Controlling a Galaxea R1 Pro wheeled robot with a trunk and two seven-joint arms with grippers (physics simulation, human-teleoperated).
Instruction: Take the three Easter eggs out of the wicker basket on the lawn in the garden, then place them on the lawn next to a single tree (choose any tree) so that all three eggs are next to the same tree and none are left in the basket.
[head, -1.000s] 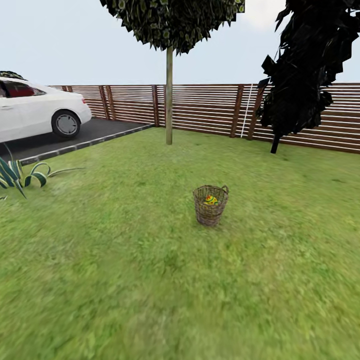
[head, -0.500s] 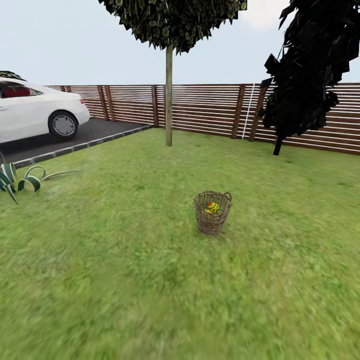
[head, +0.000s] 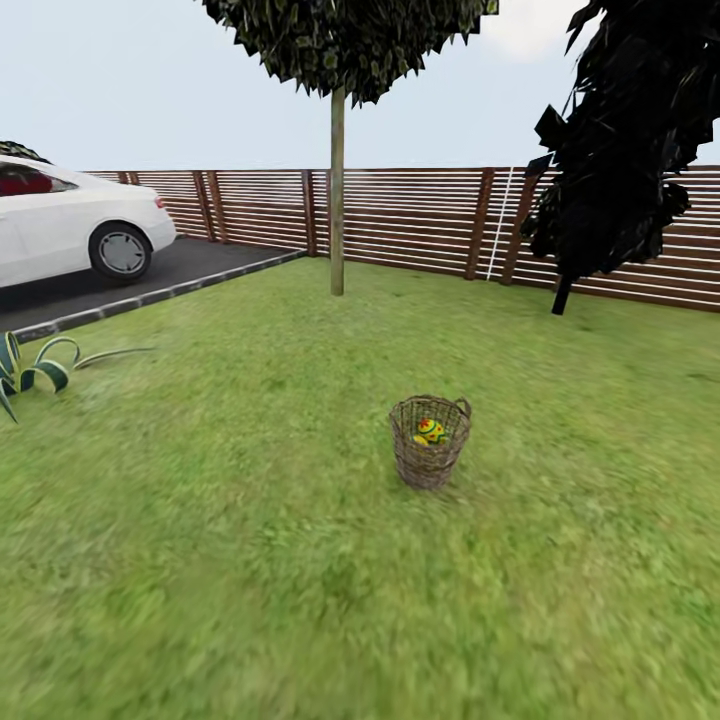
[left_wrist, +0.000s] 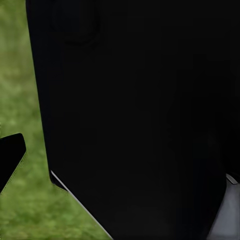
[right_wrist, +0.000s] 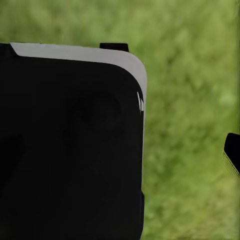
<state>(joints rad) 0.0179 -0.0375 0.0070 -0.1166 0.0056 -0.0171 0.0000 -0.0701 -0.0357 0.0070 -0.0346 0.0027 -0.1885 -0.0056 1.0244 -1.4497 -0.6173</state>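
The brown wicker basket (head: 430, 455) stands upright on the lawn (head: 250, 520), a little right of the head view's centre. Through its open top I see a yellow Easter egg (head: 431, 431) with red dots; how many eggs lie inside is hidden by the weave. Farther back, slightly left of the basket, rises the tree (head: 337, 190), a slim pale trunk under a dark leafy crown. In each wrist view a dark robot panel (left_wrist: 135, 115) (right_wrist: 70, 150) blocks most of the picture, with blurred grass beside it and a dark tip at the frame's edge. Neither view shows how the jaws stand.
A white car (head: 70, 225) sits on the asphalt driveway (head: 150, 275) at the left, edged by a stone kerb. A striped spiky plant (head: 25, 370) grows at the left edge. A brown slatted fence (head: 420, 220) closes the back, with a dark bushy tree (head: 620, 130) before it at the right.
The whole head view has shifted: the camera has come closer, so the basket sits lower and slightly larger, and the car and plant have slid left. Nothing on the lawn has moved.
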